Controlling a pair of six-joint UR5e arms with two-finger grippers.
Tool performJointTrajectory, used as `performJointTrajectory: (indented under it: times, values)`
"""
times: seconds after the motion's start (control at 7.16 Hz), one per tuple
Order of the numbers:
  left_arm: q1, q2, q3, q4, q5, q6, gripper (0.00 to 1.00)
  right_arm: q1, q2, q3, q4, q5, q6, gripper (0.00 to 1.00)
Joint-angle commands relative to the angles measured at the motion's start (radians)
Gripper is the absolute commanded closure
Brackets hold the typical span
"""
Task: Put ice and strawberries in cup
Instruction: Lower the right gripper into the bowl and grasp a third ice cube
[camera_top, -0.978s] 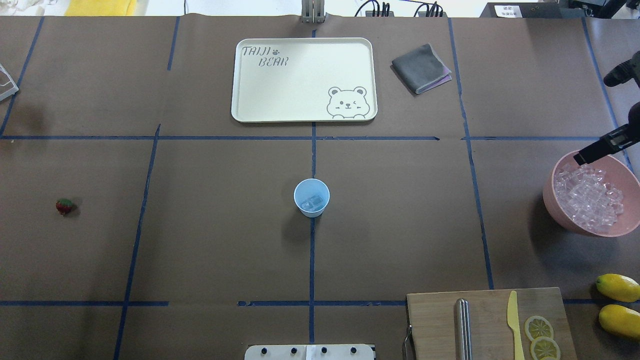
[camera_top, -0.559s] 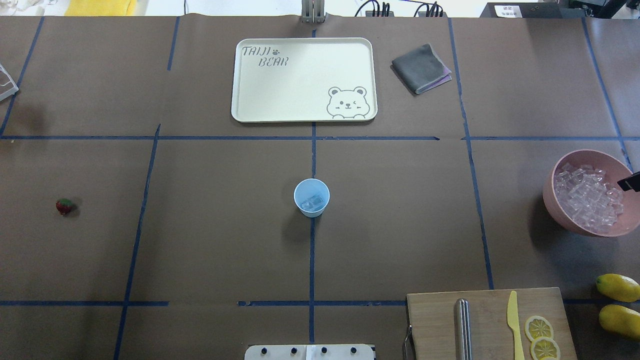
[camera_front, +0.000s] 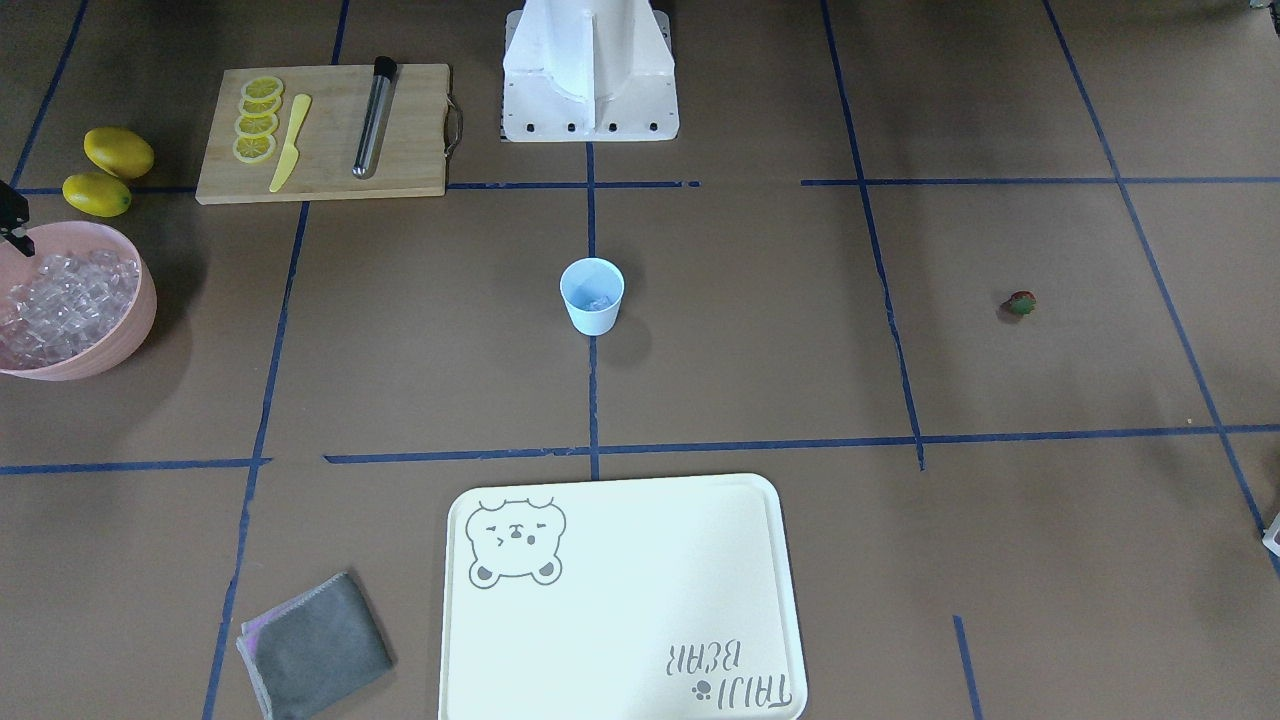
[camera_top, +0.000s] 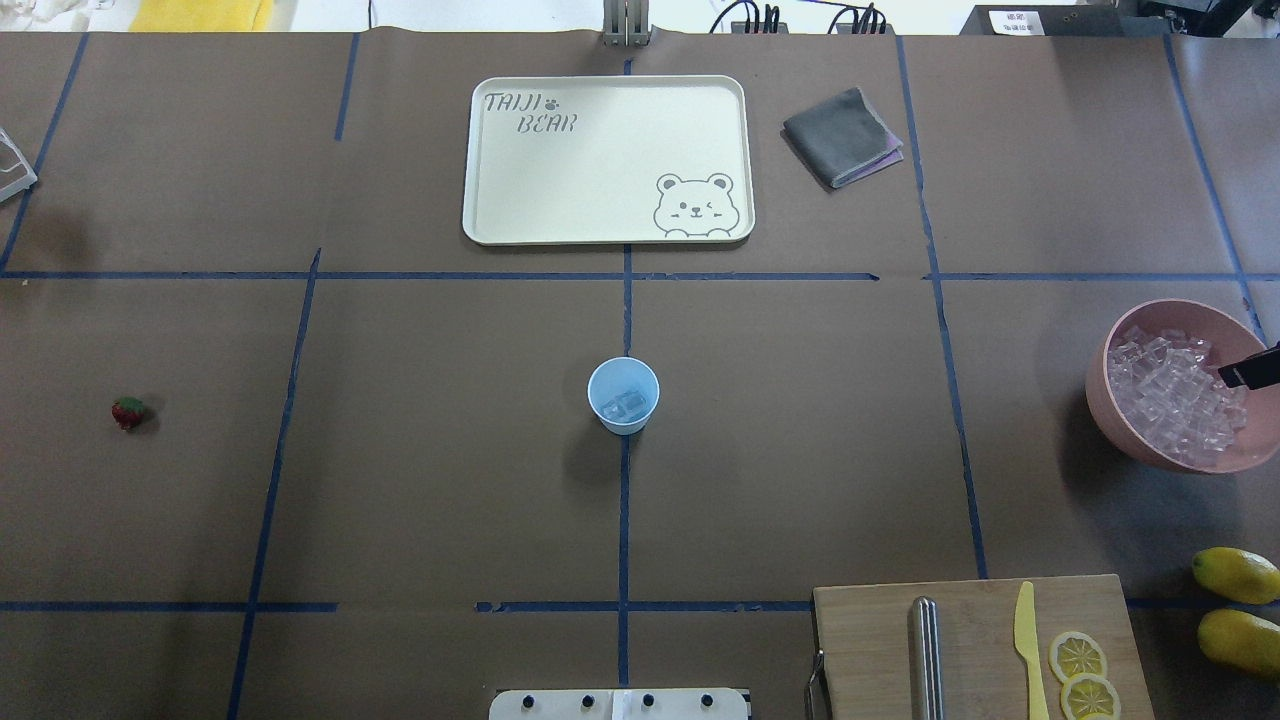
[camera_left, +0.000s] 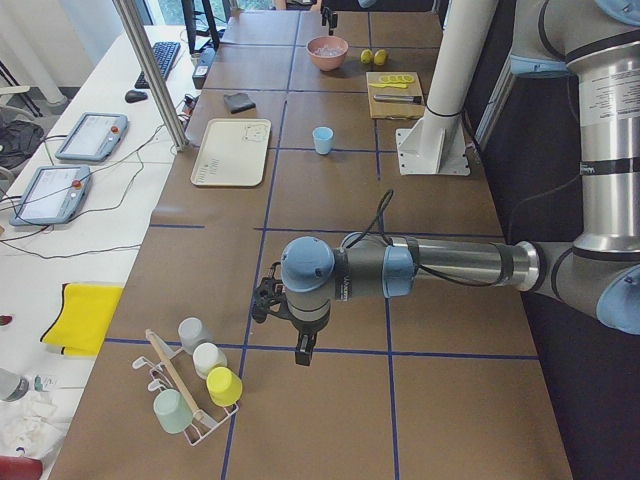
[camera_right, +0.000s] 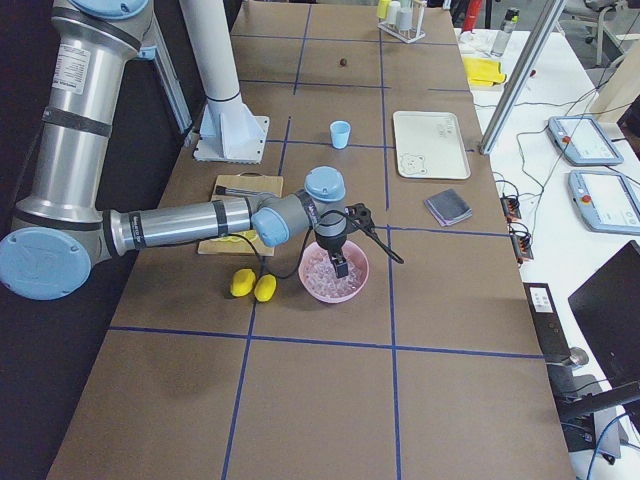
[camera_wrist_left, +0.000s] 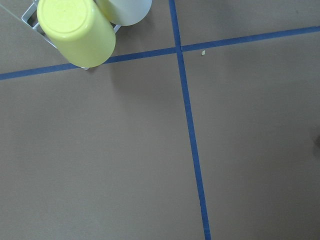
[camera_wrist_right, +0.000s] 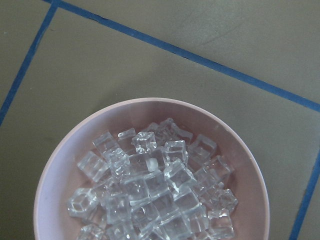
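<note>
On the brown table's (camera_top: 400, 450) right edge, the pink bowl (camera_wrist_right: 240, 145) holds ice (camera_wrist_right: 150, 195). We judge the cubes slick and rigid: pinch flat faces. Right gripper (camera_right: 341, 268) opening: we cannot tell.

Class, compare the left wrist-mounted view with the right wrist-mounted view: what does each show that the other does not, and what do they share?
Only the left wrist-mounted view shows a yellow cup and a pale cup beside it, both at the top edge. Only the right wrist-mounted view shows a pink bowl heaped with ice. Both show the brown table crossed by blue tape. Neither shows its own jaws.
</note>
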Motion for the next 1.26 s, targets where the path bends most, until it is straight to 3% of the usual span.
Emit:
performJointTrajectory:
  times: [0.0,0.28,1.12]
  values:
    - [0.000,0.000,0.001,-0.001,0.000,0.000,0.00,-0.075,-0.009,-0.053,0.133,-0.024,0.096,0.01]
    - [0.000,0.000,0.001,0.000,0.000,0.000,0.00,-0.107,-0.023,-0.125,0.235,-0.038,0.097,0.01]
    - [0.000,0.014,-0.001,-0.001,0.000,0.000,0.00,-0.137,-0.064,-0.104,0.236,-0.028,0.097,0.04]
